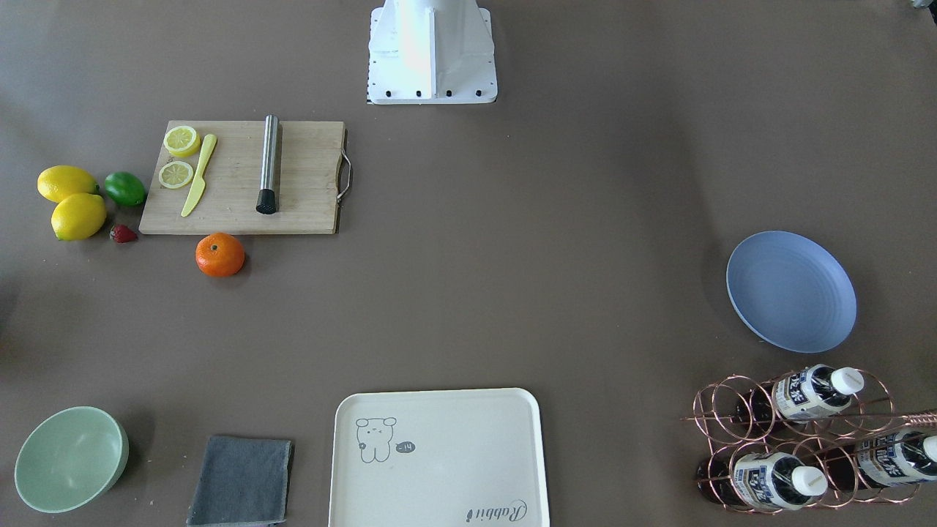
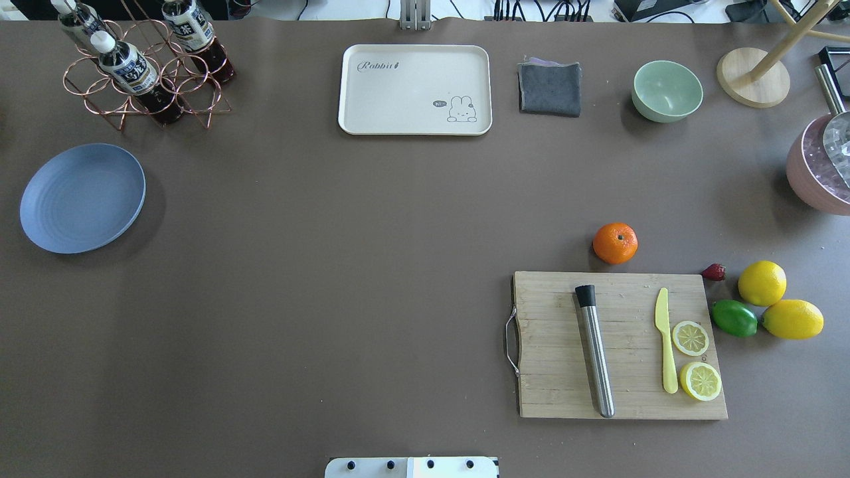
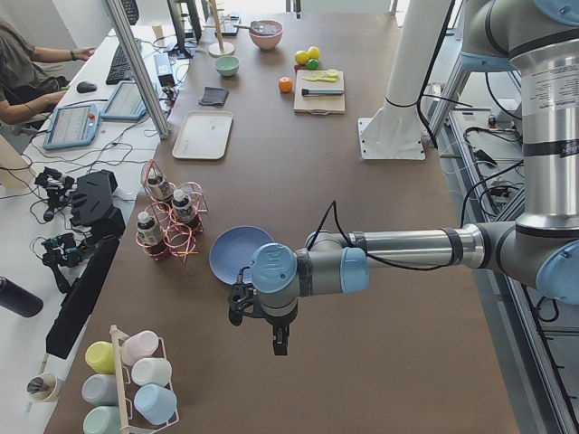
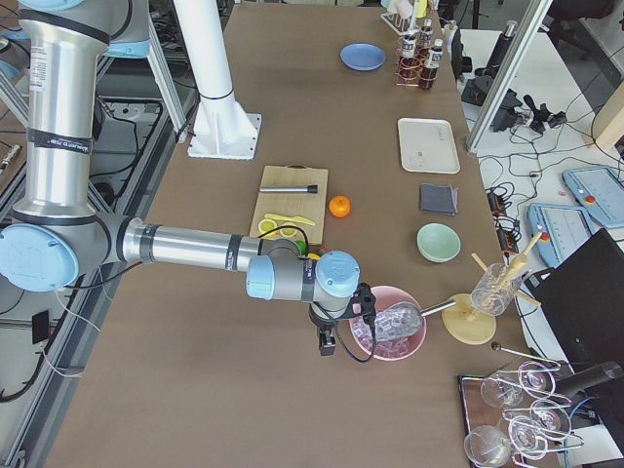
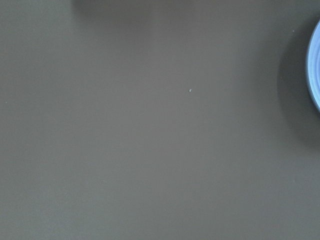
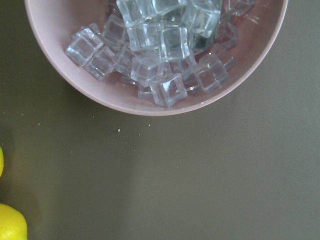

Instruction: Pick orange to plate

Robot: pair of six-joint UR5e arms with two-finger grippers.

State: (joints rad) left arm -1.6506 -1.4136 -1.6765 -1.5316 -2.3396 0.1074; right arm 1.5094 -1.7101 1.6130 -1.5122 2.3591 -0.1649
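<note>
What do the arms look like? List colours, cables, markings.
The left arm and right arm are silver tubes with pale-blue joint caps and black bands. A black cable loops to the black left tool and right tool. Upright segments carry small printed labels, unreadable.

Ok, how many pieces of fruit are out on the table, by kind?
orange: 1
whole lemons: 2
lime: 1
strawberry: 1
cut lemon pieces: 2
Total: 7
</note>
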